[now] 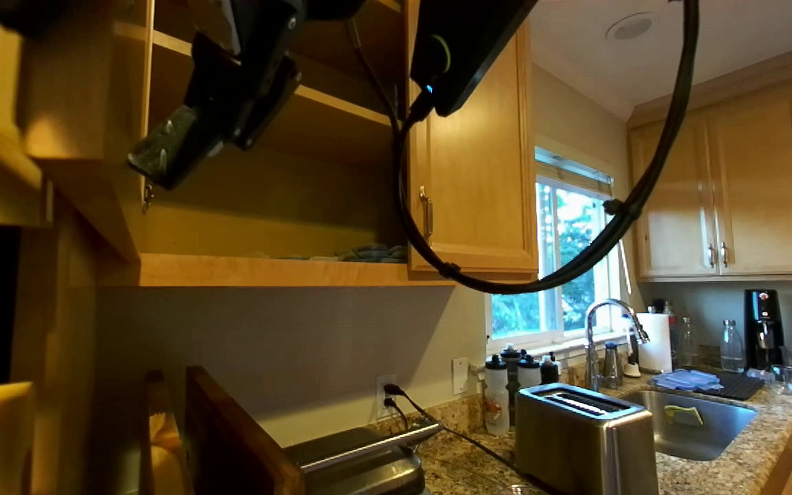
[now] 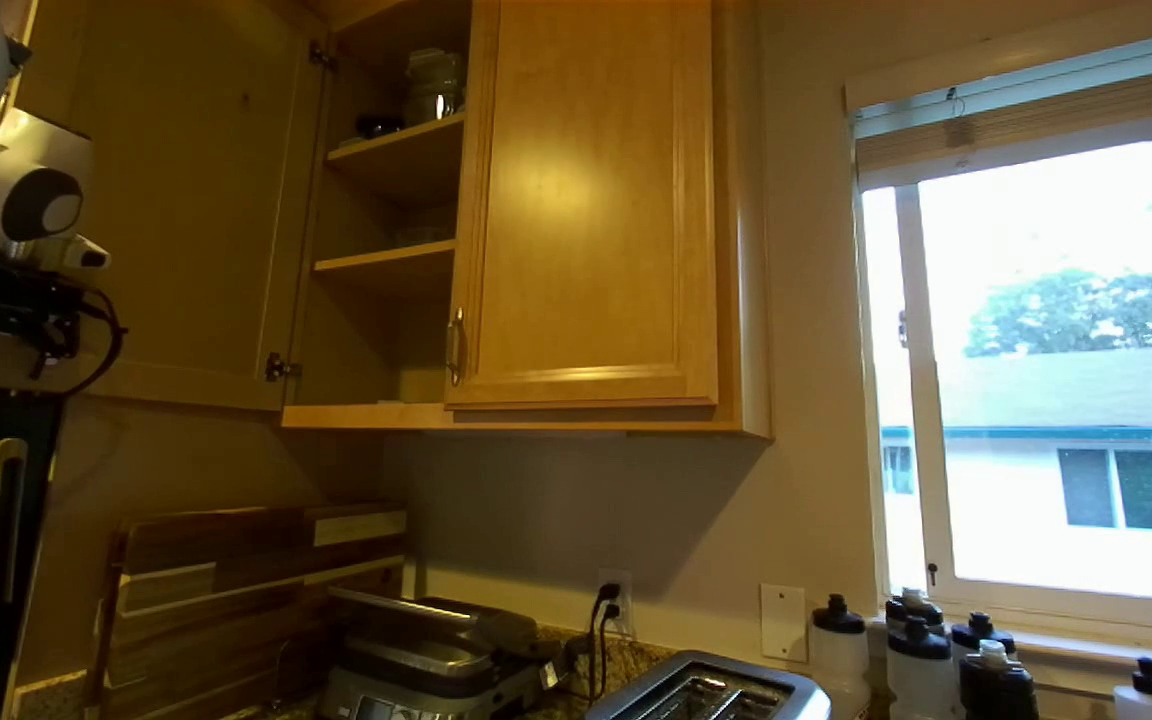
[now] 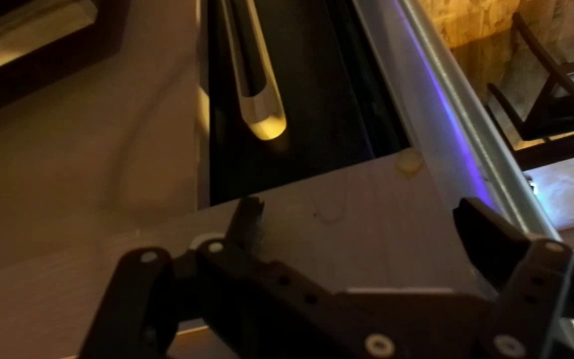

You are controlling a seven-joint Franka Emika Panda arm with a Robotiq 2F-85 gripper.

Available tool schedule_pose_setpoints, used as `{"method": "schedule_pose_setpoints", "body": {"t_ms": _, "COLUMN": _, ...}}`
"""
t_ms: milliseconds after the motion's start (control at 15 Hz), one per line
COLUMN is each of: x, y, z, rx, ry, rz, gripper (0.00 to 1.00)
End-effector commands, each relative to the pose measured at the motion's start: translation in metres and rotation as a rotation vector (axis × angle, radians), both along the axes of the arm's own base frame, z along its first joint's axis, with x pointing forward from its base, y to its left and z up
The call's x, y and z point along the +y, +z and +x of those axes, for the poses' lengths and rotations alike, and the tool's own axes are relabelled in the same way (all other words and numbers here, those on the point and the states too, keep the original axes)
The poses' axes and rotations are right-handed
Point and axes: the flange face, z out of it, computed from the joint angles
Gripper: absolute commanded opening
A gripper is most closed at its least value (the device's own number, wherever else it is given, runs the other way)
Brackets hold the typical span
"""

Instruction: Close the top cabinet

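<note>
Black two-fingered gripper (image 3: pixel 358 203) is just hanging there, jaws spread wide. In an exterior view, the wide honey-wood wall cabinet (image 1: pixel 272 271) is sitting behind them, half open: one flat wood door (image 2: pixel 176 210) gaping, its metal-handled twin (image 2: pixel 596 220) lying flush.

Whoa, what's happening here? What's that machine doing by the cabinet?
A robot arm is here to close the top cabinet. That isn't done yet: the right door is shut, but the left door stands swung open, so the inside shows. The gripper is spread open, holding nothing.
</note>
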Motion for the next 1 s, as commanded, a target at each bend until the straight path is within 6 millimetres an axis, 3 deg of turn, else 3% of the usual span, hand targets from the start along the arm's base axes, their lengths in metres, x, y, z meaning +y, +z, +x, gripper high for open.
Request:
{"method": "schedule_pose_setpoints", "body": {"t_ms": 0, "x": 0.015, "y": 0.004, "z": -0.004, "rx": -0.098, "ry": -0.059, "rz": 0.037, "gripper": 1.0}}
{"method": "schedule_pose_setpoints", "body": {"t_ms": 400, "x": -0.007, "y": 0.015, "z": -0.005, "rx": -0.159, "ry": -0.174, "rz": -0.036, "gripper": 1.0}}
{"method": "schedule_pose_setpoints", "body": {"t_ms": 933, "x": -0.038, "y": 0.023, "z": 0.0, "rx": -0.089, "ry": -0.243, "rz": -0.11, "gripper": 1.0}}
